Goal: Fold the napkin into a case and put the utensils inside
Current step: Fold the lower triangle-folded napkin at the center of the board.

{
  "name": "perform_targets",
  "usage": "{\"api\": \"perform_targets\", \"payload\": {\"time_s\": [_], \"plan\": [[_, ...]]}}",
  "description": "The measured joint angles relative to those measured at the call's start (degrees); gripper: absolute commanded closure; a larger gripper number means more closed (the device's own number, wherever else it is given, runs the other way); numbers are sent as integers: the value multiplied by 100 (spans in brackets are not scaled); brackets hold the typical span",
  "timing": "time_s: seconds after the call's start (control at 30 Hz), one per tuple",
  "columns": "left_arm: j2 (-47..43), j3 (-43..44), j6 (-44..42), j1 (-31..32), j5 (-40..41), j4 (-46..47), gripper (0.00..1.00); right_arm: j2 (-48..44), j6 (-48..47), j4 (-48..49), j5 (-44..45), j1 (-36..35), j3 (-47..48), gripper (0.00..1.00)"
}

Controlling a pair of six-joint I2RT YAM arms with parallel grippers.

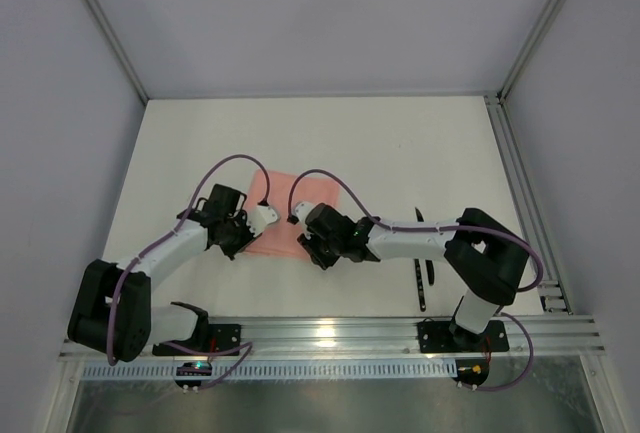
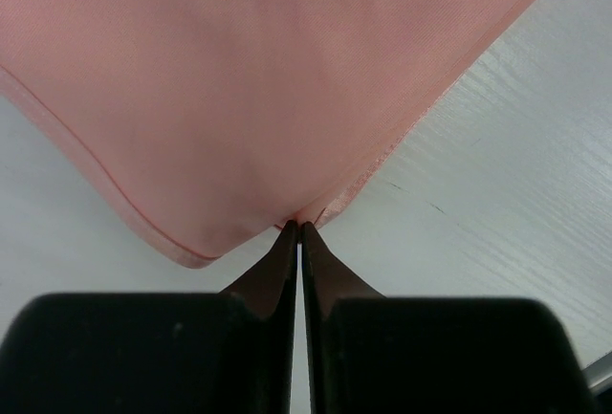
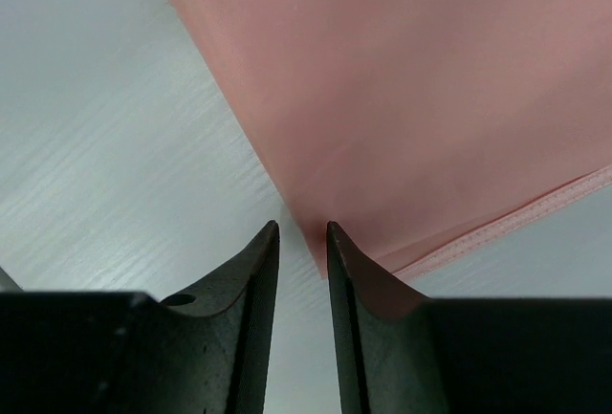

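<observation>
Top view: napkin (image 1: 283, 203) lies flat on the worktop (image 1: 400, 148), with both arms reaching in over its near part. Left gripper (image 1: 243, 234) is at the cloth's near-left edge and right gripper (image 1: 311, 243) at its near-right edge, so the napkin sits between them and runs away beyond both. From up here I cannot tell how far either gripper is closed. Utensils (image 1: 423, 273) are dark sticks on the worktop, well apart from the cloth, out past the right gripper and beside the right arm's elbow.

Left wrist view: left gripper (image 2: 297, 228) is closed, jaws pressed together to a hairline. The napkin (image 2: 268, 79) has its hemmed edge pinched right at the tips. The cloth fans out ahead of the gripper and fills most of the view. Bare worktop (image 2: 516, 194) shows on either side.

Right wrist view: right gripper (image 3: 301, 234) is parted by a narrow gap, with worktop (image 3: 105, 146) visible between the jaws. A napkin (image 3: 421, 98) corner reaches down to the mouth of the gap and touches the inner side of one finger (image 3: 349, 271). The rest of the cloth spreads ahead and to that same side. Not clamped as far as I can see.
</observation>
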State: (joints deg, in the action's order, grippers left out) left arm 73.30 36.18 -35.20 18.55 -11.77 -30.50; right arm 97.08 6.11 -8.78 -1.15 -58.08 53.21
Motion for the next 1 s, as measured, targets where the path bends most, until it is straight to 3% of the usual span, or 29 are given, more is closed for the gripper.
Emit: {"api": "perform_targets", "payload": {"time_s": [0.2,0.4,1.0], "plan": [[-42,-9,0,-2,0,0,100,184,0,-28,197,-9,133,76],[-72,-50,-24,0,0,-2,100,210,-13,-24,356,-9,155,96],[-269,-243,-256,13,46,28,100,-269,-170,-356,946,96,-181,96]]}}
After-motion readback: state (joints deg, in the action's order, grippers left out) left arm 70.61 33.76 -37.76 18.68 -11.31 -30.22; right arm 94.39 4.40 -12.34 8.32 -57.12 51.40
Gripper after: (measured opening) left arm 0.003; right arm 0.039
